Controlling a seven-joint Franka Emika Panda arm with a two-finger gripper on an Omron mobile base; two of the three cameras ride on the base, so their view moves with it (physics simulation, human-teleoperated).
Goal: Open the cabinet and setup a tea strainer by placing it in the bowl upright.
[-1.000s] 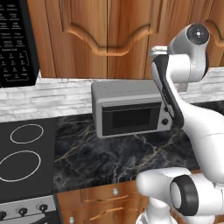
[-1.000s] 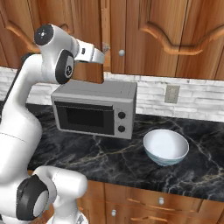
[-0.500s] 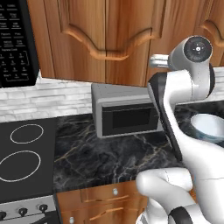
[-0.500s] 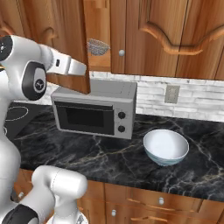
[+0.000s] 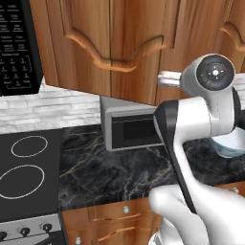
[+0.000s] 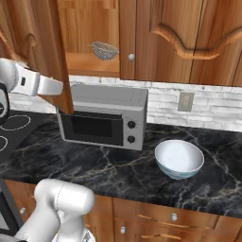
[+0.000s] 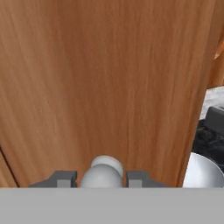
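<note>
Wooden cabinet (image 6: 56, 56) door is standing open; my hand (image 7: 101, 178) is bracketing its knob (image 7: 103, 171), perhaps loosened. I'm seeing the tea strainer (image 6: 104, 50) on the shelf edge, bowl (image 6: 179, 158) on the bench (image 6: 118, 175).

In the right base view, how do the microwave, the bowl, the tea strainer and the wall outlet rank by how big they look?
Largest to smallest:
1. Microwave
2. Bowl
3. Tea strainer, on the cabinet shelf
4. Wall outlet
The strainer and outlet look close in size, and the strainer sits farther back, so their order is unsure.

Cabinet (image 6: 90, 28) door open, tea strainer (image 6: 104, 50) shelved; bowl (image 6: 179, 158) upright
</note>
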